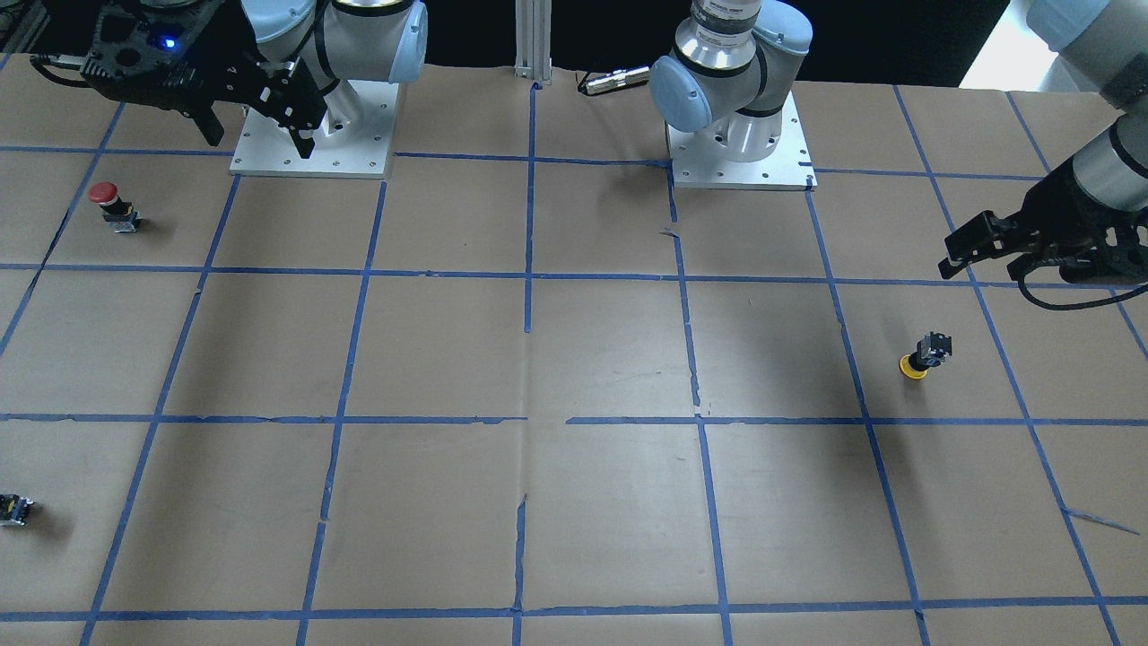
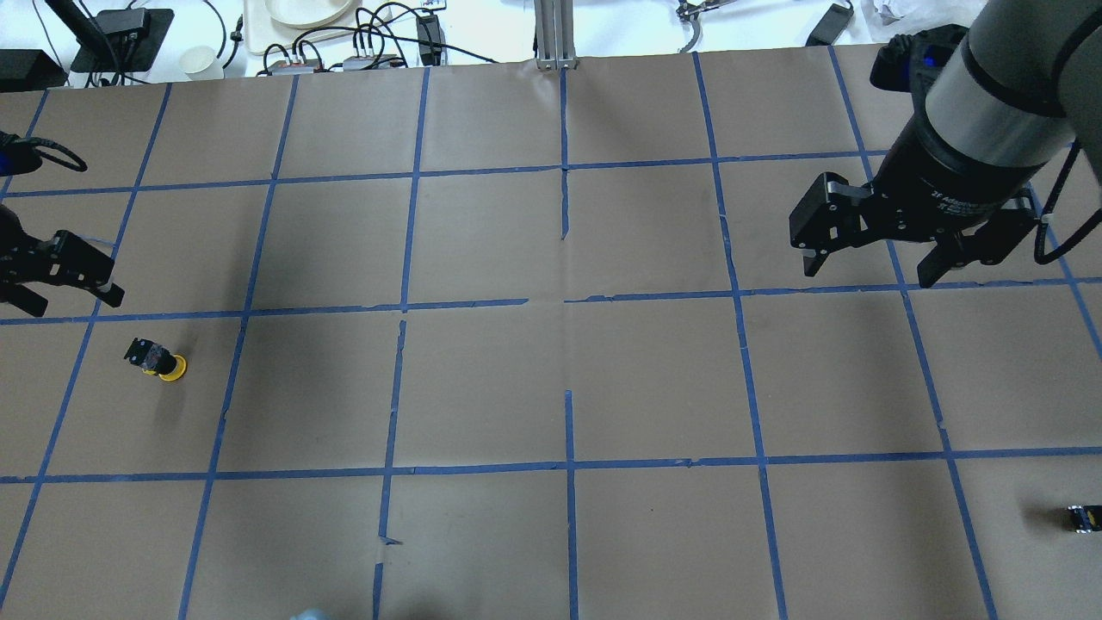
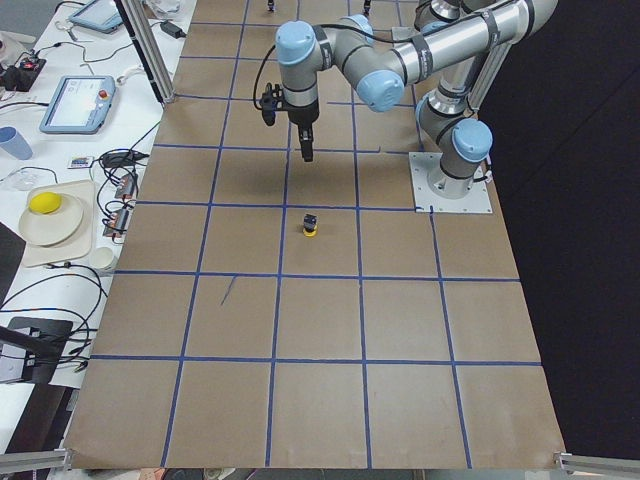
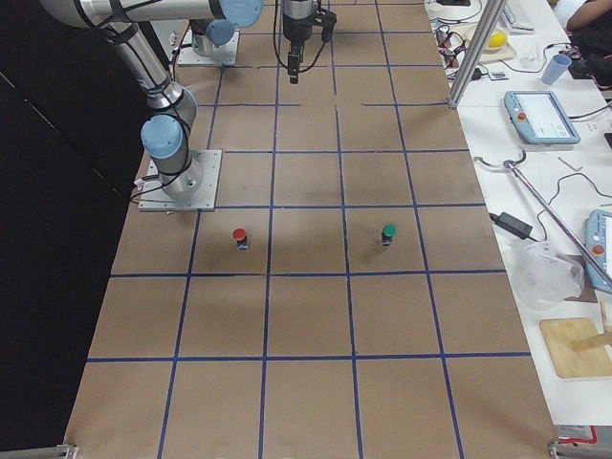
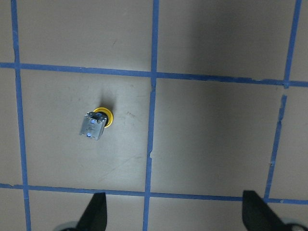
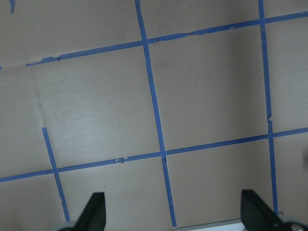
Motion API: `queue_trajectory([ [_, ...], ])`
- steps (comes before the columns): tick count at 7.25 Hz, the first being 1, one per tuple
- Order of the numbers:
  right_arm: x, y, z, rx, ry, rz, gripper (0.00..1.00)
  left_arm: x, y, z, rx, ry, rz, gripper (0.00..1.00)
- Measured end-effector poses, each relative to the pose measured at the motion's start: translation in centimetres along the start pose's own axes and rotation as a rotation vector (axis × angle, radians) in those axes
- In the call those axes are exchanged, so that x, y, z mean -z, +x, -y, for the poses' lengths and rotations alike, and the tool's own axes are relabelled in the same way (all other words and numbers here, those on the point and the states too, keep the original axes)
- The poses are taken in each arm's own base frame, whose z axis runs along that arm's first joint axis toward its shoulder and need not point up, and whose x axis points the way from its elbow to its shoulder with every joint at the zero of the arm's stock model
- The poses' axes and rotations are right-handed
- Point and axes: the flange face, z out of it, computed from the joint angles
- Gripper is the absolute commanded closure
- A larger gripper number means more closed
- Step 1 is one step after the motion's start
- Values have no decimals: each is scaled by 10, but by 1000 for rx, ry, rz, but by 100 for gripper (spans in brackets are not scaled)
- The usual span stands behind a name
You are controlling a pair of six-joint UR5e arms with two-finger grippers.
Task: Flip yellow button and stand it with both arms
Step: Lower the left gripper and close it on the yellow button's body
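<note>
Left gripper [image 1: 982,267] open, right gripper [image 2: 868,274] open, two in all; one cap-down yellow button [image 1: 924,354].

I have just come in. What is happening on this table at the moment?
Nothing is being held at this moment. The yellow button stands upside down, cap on the paper and blocky body up, on the robot's left side of the table. The left gripper hangs open in the air near it, not touching it. The right gripper is open too, far off over the other side. A red button stands cap-up on that side, untouched.
</note>
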Motion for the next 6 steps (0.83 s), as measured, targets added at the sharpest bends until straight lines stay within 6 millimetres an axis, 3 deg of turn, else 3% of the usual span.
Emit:
queue_trajectory([
  [2, 1, 0, 1, 0, 7, 4, 0, -37, -20, 1, -146, 14, 3, 5],
  [6, 1, 0, 1, 0, 10, 3, 0, -103, -30, 5, -332, 26, 15, 4],
])
